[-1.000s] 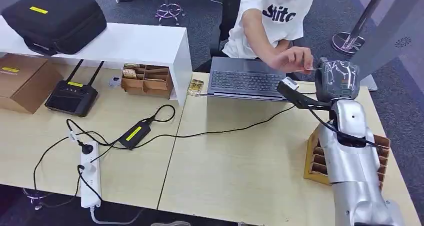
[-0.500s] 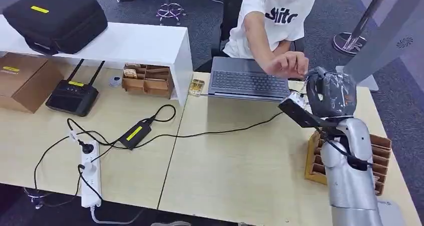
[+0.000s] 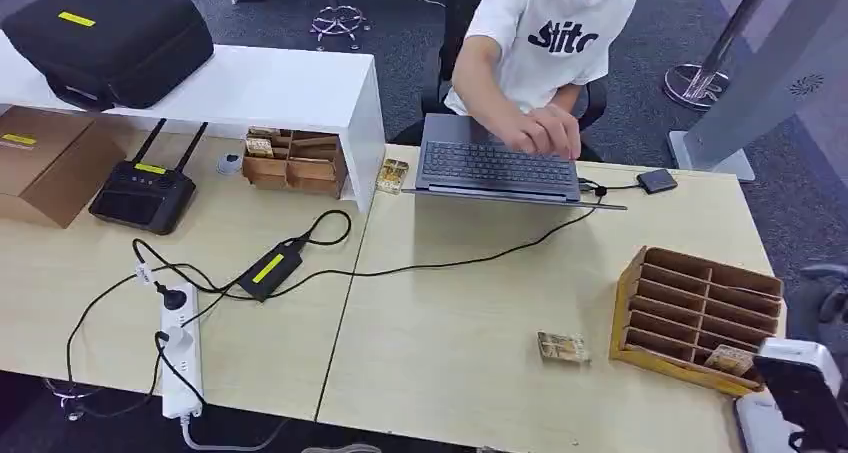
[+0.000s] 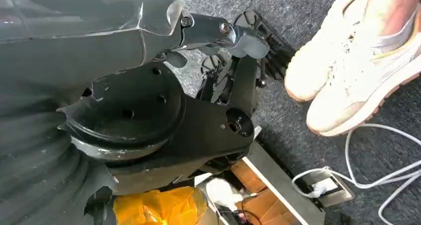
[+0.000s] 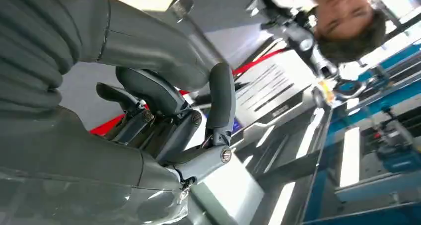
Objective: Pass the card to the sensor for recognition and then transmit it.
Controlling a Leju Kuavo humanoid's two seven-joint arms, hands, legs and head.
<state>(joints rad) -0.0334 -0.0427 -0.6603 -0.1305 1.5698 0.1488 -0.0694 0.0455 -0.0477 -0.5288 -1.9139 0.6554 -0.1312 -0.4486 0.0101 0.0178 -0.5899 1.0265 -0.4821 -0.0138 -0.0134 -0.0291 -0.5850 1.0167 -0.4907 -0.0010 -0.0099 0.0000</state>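
Observation:
My right hand (image 5: 183, 120) holds nothing; its thumb and curled fingers stand apart. That arm's wrist (image 3: 795, 393) sits low at the table's near right corner. My left hand (image 4: 218, 76) hangs beside my body over the carpet and is empty. The black sensor (image 3: 657, 180) lies on the table right of the laptop (image 3: 495, 163), joined to it by a cable. A person's hand (image 3: 545, 131) rests on the keyboard. One small patterned card pack (image 3: 562, 346) lies on the table left of the wooden card rack (image 3: 700, 303), and another card (image 3: 733, 359) sits in the rack.
A black cable (image 3: 450, 263) crosses the middle of the table to a power adapter (image 3: 270, 268) and a power strip (image 3: 180, 348). A white shelf (image 3: 250, 88), a router (image 3: 140, 193) and a tray of cards (image 3: 295, 161) stand at the back left.
My right arm has moved from beside the sensor to the near right corner. The person's hand left my hand and went to the keyboard. The card pack by the rack is new there.

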